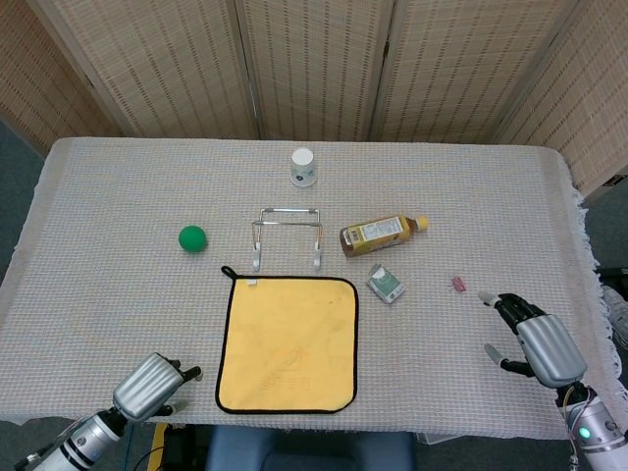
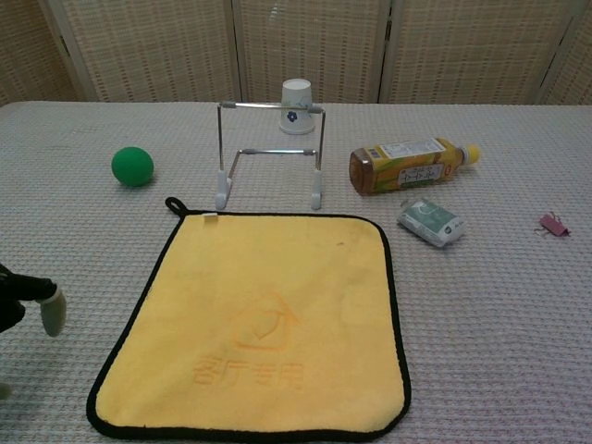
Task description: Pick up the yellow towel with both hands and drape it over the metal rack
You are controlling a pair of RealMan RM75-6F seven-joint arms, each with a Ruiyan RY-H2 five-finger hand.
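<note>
My left hand point(image 1: 149, 385) is hovering near the table's front edge, just left of the yellow towel's point(image 1: 287, 342) near left corner, holding nothing; its fingers are reaching toward the towel, but I cannot tell how far apart they are. In the chest view only a dark fingertip of it point(image 2: 46, 303) is poking in from the left border. My right hand point(image 1: 533, 337) is hanging over the right part of the table, fingers spread and gripping nothing, well apart from the towel.

The towel is lying flat and square, black-edged, its loop at the far left corner, with bare cloth open along both of its sides. Just beyond its far edge the metal rack point(image 1: 287, 235) is standing upright. A green ball point(image 1: 192, 237) is sitting to the rack's left, an overturned paper cup point(image 1: 303, 166) behind it, a tea bottle point(image 1: 381, 233) lying on its side to the right, a small green packet point(image 1: 387, 284) near the towel's far right corner, and a pink binder clip point(image 1: 457, 284) between the packet and my right hand.

A woven grey tablecloth point(image 1: 118, 186) is covering the table, and rattan screen panels point(image 1: 314, 64) are standing behind.
</note>
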